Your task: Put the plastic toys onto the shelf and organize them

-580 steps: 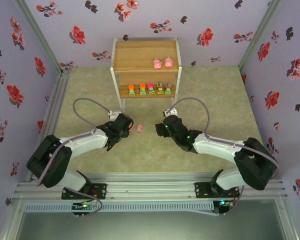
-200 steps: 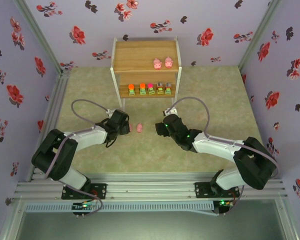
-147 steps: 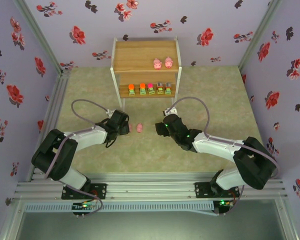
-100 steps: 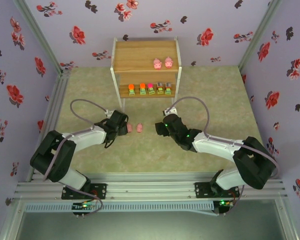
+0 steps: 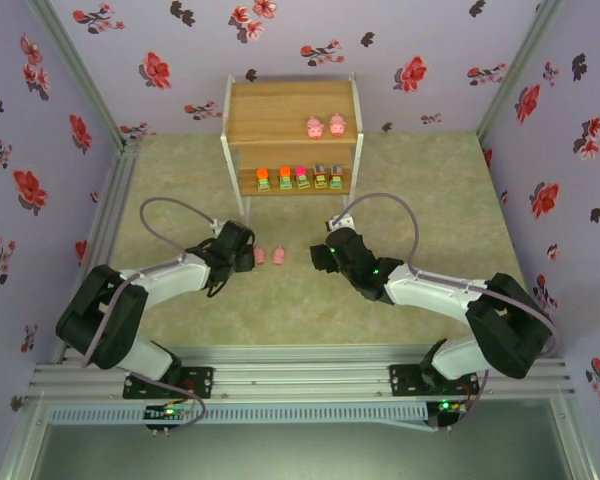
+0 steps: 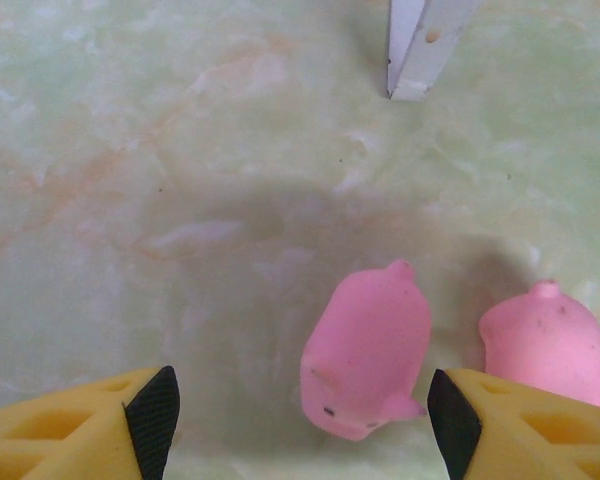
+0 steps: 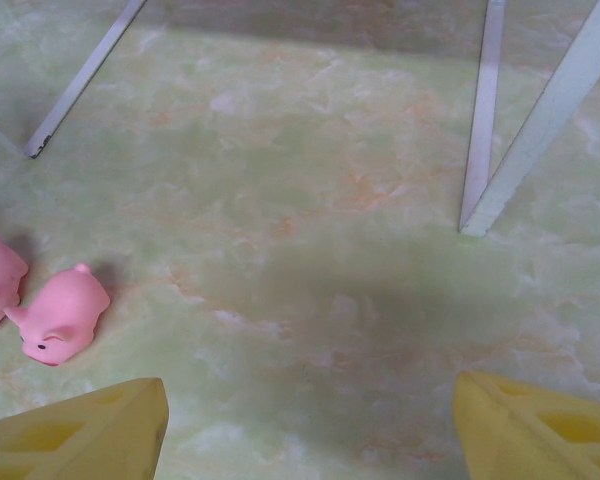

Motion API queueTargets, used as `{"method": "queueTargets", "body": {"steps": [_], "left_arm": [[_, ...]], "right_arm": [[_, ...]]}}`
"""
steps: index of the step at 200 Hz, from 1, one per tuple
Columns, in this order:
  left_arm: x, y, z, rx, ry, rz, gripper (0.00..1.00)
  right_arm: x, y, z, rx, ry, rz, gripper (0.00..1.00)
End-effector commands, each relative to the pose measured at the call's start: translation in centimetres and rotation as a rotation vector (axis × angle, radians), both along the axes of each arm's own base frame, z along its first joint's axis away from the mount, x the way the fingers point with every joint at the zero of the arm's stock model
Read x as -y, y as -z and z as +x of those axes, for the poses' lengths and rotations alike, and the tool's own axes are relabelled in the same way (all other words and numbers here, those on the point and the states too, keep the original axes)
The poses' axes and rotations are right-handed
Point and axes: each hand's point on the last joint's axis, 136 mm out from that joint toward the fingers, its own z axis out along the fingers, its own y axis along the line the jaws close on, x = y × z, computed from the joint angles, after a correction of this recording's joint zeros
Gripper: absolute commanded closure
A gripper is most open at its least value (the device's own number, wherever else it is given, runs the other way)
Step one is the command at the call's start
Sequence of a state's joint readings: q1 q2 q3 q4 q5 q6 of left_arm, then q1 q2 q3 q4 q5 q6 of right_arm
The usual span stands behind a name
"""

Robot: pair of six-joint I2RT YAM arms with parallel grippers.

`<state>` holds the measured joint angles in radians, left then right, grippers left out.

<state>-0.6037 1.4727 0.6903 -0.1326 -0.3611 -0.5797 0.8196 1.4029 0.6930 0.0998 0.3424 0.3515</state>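
The left pincer is spread wide and low on the table, with a pink pig between its fingers, ready to pinch it. A second pig lies just beside. The right pincer is spread too, holding nothing. The shelf by the table's far edge holds two pigs on top and blocky toys below.

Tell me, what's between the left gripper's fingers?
One pink pig lies on the table between the open fingers of the left gripper, in the left wrist view.
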Motion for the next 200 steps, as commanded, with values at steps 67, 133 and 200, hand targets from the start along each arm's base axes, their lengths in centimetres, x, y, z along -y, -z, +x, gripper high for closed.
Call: {"method": "queueTargets", "body": {"steps": [67,133,200], "left_arm": [[0.3,-1.6,-0.4,0.053,0.163,0.040,0.22],[0.3,-0.4,0.2,0.020,0.203,0.075,0.30],[1.2,0.0,1.2,0.019,0.251,0.091,0.35]], "right_arm": [[-0.1,-0.3,0.4,-0.004,0.014,0.008,0.33],[0.0,-0.6,0.5,0.002,0.016,0.009,0.33],[0.1,-0.6,0.4,0.002,0.016,0.008,0.33]]}}
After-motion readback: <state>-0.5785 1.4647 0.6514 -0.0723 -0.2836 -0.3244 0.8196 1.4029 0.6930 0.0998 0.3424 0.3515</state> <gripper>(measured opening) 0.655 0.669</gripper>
